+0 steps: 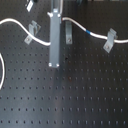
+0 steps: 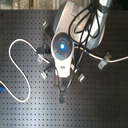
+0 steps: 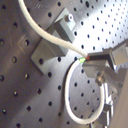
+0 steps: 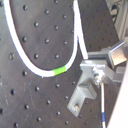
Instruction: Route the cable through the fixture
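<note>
The white cable (image 1: pixel 20 23) runs from the first exterior view's left past a grey fixture (image 1: pixel 32 33) to my gripper (image 1: pixel 54 62). It comes out behind the gripper and runs right, with its blue band (image 1: pixel 88 32), to another fixture (image 1: pixel 109 40). In the first wrist view the cable (image 3: pixel 52 36) lies over a grey fixture (image 3: pixel 49 49) and ends between my gripper's (image 3: pixel 89 58) closed jaws, then loops away. In the second wrist view the cable (image 4: pixel 30 64) shows a green mark (image 4: pixel 60 70) beside a fixture (image 4: pixel 88 86).
A third fixture (image 1: pixel 68 33) stands just right of the gripper. The black perforated board (image 1: pixel 75 95) carries several fixtures (image 2: pixel 103 64) around the arm (image 2: pixel 61 46). A slack cable loop (image 2: pixel 17 60) lies at the second exterior view's left.
</note>
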